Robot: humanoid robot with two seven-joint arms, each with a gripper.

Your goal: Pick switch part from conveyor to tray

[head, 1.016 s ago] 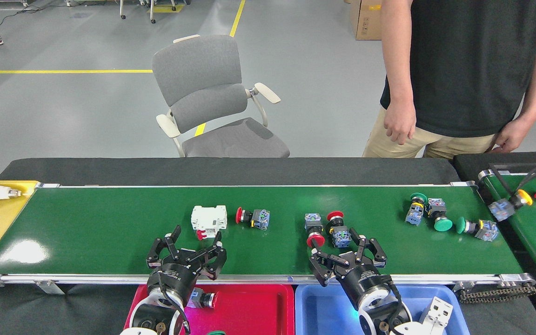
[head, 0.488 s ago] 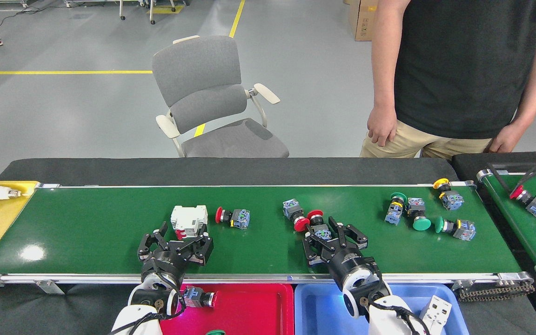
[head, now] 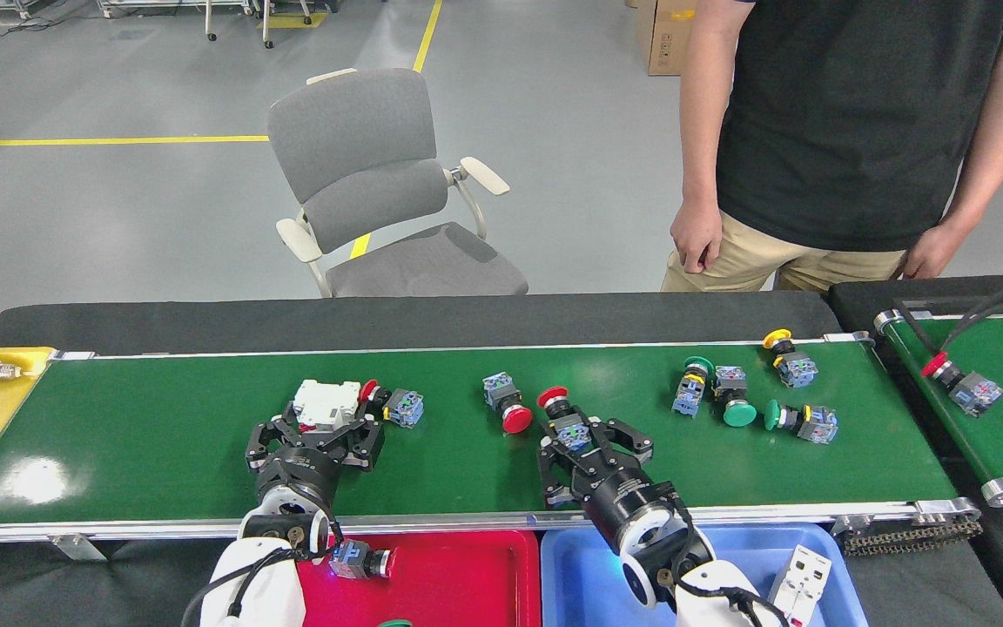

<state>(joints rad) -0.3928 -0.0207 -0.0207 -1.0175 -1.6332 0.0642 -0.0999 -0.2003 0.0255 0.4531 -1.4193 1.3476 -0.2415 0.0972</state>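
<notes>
The left end effector [head: 314, 433] reaches over the conveyor [head: 162, 435] with its fingers spread around the near part of a white breaker block [head: 325, 404], hiding that block's near edge; whether the pads touch it cannot be told. The right end effector [head: 593, 441] stands open around a red-capped switch part [head: 564, 418], whose lower body is masked by the fingers. Another red-capped switch [head: 506, 402] lies just left of it, and a third [head: 393, 403] sits beside the breaker. Green and yellow switches [head: 750, 396] cluster toward the right end. The red tray [head: 458, 579] and blue tray [head: 580, 579] are cut off at the near edge. A person [head: 832, 131] stands beyond the table, head out of view.
</notes>
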